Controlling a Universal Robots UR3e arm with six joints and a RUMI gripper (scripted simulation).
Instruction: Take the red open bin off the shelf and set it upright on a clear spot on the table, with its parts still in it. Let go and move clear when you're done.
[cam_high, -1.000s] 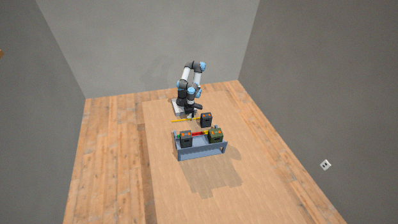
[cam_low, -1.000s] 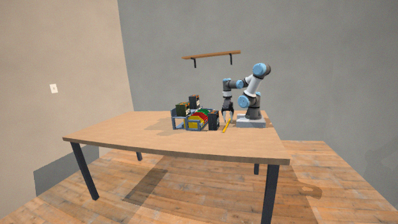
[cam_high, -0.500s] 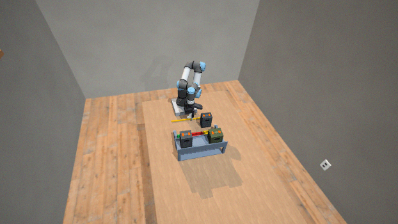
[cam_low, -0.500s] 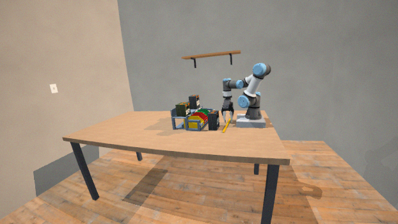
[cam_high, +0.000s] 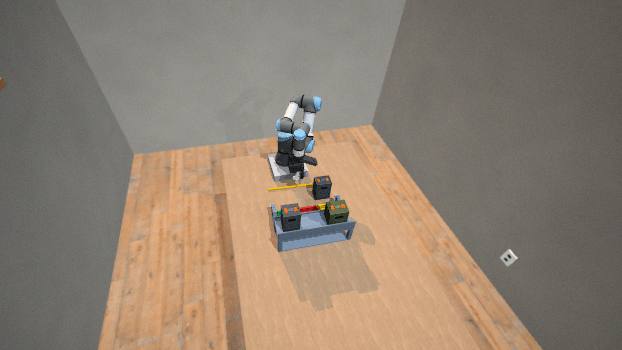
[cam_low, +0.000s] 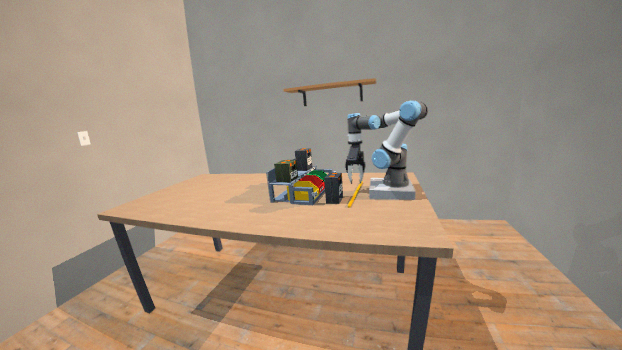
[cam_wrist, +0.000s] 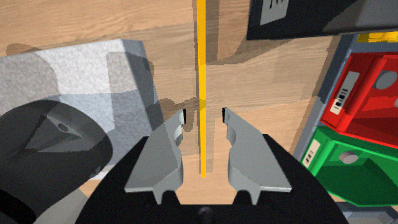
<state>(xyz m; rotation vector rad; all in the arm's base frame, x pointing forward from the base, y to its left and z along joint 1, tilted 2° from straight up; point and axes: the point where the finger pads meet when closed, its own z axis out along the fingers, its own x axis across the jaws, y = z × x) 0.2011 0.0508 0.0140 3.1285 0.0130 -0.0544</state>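
Red open bin (cam_high: 308, 209) (cam_low: 311, 181) (cam_wrist: 370, 95) sits in the blue-grey shelf rack (cam_high: 315, 233) (cam_low: 270, 192) (cam_wrist: 345, 47), between the yellow bin (cam_high: 321, 206) (cam_low: 303, 194) (cam_wrist: 377, 37) and the green bin (cam_high: 279, 213) (cam_low: 318, 173) (cam_wrist: 350, 170). Not on the table yet. Wrist view: white barcode label on its front, grey round parts (cam_wrist: 386, 80) inside; full contents cut off by the frame edge. Green bin also shows a grey round part.

Rack top carries two boxes: olive box (cam_high: 337, 212) (cam_low: 285, 171) toward the yellow-bin end, dark box (cam_high: 290, 220) (cam_low: 303, 159) toward the green-bin end. Second dark box (cam_high: 322, 189) (cam_low: 333, 189) (cam_wrist: 320, 20) stands upright on the table (cam_high: 410, 280) (cam_low: 225, 215) (cam_wrist: 270, 85), bin side of rack, near the yellow bin.

Thin yellow stick (cam_high: 290, 187) (cam_low: 355, 195) (cam_wrist: 202, 75) lies flat between rack and robot base (cam_high: 272, 172) (cam_low: 392, 195) (cam_wrist: 125, 60). Gripper (cam_high: 298, 178) (cam_low: 355, 181) (cam_wrist: 203, 109) points down above the stick, fingers partly open, well short of wide, nothing held; stick shows beneath the gap. Arm is well clear of the red bin.

Wooden wall shelf (cam_low: 330, 86) on black brackets, behind.
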